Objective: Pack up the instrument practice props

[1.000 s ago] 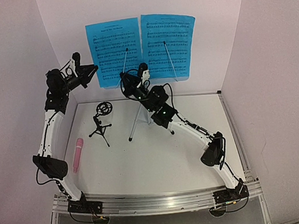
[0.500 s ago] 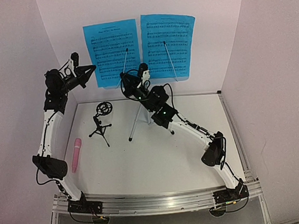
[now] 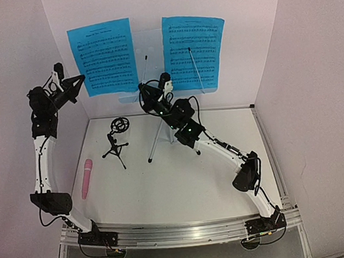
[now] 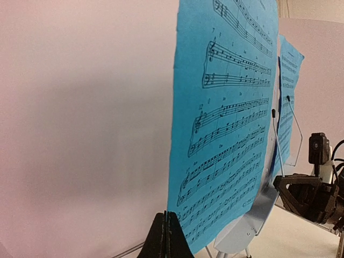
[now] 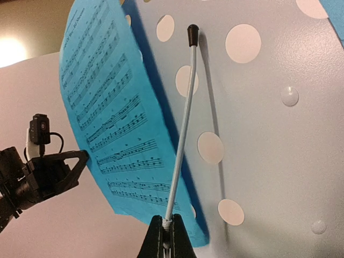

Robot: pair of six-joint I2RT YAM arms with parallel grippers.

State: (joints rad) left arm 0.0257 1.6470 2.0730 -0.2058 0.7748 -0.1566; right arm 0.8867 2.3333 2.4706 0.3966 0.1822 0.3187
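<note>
Packing up: left gripper [image 4: 164, 223] pinches blue sheet-music page [image 3: 103, 57] by left edge, 9 o'clock of music stand [image 3: 149, 46]; right gripper [image 5: 165, 228] clamps wire retainer [image 5: 183, 123]. Best carried level, slowly, lest thin paper crease.

- The top view is bright and evenly lit from overhead. The tabletop [image 3: 183, 177] carries only faint, soft shadows.
- Wide-angle distortion bows the rail [image 3: 182, 233] along the tabletop's near edge.
- In the left wrist view, the left gripper [image 4: 165, 231] is a dark, blurred silhouette. The left sheet-music page [image 4: 226, 123] is fairly sharp.
- In the right wrist view, warm glare burns the upper left corner. The page throws a dark shadow on the music stand [image 5: 269, 134].
</note>
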